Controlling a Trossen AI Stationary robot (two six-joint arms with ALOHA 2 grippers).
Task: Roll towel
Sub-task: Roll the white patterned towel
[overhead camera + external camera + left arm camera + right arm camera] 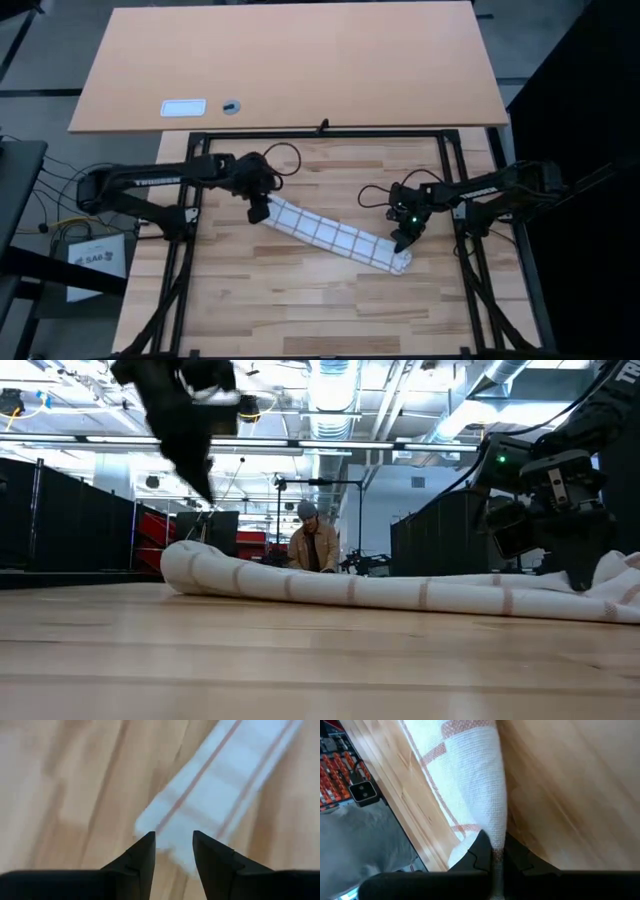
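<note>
Rolled towel (335, 238) slantwise on the desk (300, 310), right gripper (492, 851) fingers pinching one end, left gripper (173, 851) fingers apart above the other.

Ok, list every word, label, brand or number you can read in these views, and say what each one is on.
"TROSSEN", white letters along the left arm, in the high view.
"SAG" or similar, on the white box on the floor left of the table; too small to be sure.
The white card on the far tabletop: no readable text.
The right arm carries white lettering, too small to read.
</note>
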